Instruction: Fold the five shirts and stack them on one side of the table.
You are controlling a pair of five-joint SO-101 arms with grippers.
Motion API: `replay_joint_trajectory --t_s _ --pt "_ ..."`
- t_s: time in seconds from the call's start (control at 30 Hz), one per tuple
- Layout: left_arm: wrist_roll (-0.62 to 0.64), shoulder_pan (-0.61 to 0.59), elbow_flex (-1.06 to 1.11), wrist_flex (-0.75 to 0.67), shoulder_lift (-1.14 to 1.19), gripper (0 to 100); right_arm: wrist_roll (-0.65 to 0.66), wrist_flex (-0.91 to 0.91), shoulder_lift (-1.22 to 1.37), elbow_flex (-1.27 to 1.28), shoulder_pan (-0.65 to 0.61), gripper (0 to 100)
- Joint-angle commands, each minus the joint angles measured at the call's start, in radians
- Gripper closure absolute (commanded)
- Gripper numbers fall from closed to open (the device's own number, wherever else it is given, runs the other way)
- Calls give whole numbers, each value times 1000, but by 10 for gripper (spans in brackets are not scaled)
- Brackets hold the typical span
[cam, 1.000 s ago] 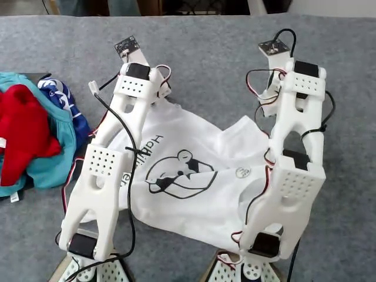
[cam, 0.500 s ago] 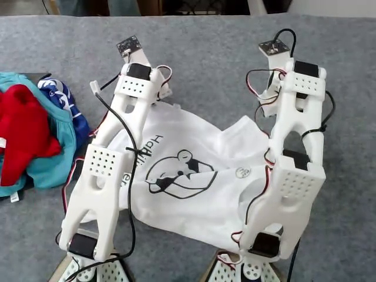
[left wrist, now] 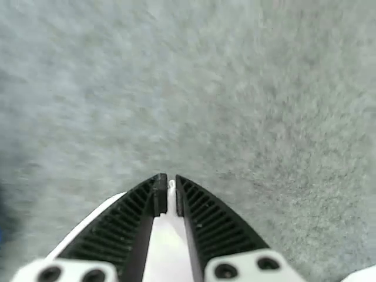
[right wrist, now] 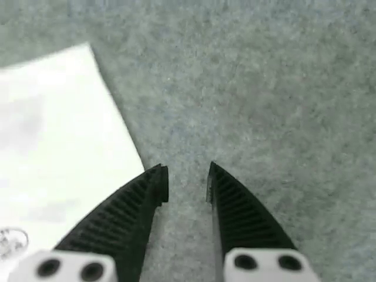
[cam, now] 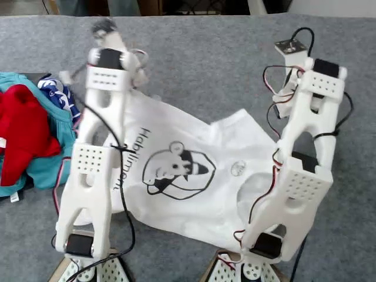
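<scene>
On table (cam: 223, 59), white shirt (cam: 226, 197) lies diagonally.

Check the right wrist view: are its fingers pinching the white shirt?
No: the fingers stand open over the grey table, the white shirt beside them.

A grey, felt-like counter (cam: 205, 59) spreads under and ahead of both hands. Beyond the tips of the left hand (left wrist: 167, 179) its fuzzy nap runs on bare. The same grey surface shows between and past the fingers of the right hand (right wrist: 187, 170). Well off to the left hand's outer side, near the counter's edge, lies a dark flat thing (cam: 32, 76), mostly hidden. Far ahead of both hands, past the counter's back edge, stand brown wooden furniture (cam: 150, 7) and a pale post (cam: 257, 6).
</scene>
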Motion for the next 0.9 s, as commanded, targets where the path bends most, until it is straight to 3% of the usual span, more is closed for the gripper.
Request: replay_joint_trajectory --t_s 0.0,0.13,0.3,0.47,0.63,0.87 --pt "-51 -73 -56 38 -44 971 35 81 -30 -110 -35 877" --pt "-61 -94 67 40 -55 971 72 155 -22 -185 -135 877" --pt "-63 -91 249 32 -48 971 75 37 62 -186 -258 877" --pt "-63 -119 415 -152 29 971 -49 -158 242 -203 -313 877" --pt "-61 -120 338 -110 58 971 -126 -170 384 -320 -310 877" --pt "-61 -119 283 -106 101 971 -94 -28 486 -568 -301 877"
